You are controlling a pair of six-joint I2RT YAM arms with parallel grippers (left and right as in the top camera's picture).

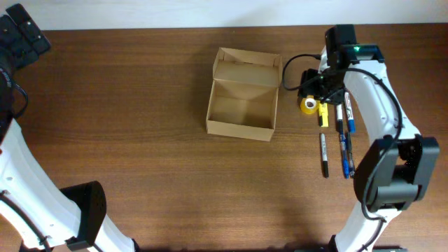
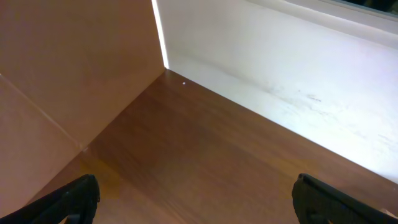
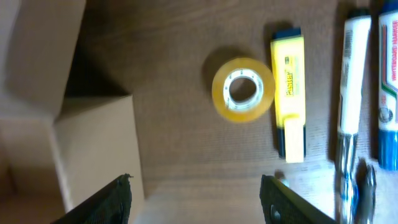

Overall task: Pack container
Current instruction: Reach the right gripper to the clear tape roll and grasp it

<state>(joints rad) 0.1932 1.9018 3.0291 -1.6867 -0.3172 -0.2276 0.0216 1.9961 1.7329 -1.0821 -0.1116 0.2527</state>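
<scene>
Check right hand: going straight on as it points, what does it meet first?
Probably the yellow tape roll, lying on the table ahead of the open right hand, slightly off-centre in its path. Depth is unclear; the yellow highlighter beside it looks just outside the line.

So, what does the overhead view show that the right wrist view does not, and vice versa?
Only overhead: the whole container, open and empty, the left gripper far off, and a marker below the highlighter. Only right wrist: the print on the yellow highlighter and the right gripper standing open. Both: the tape roll, the highlighter and one container corner.
</scene>
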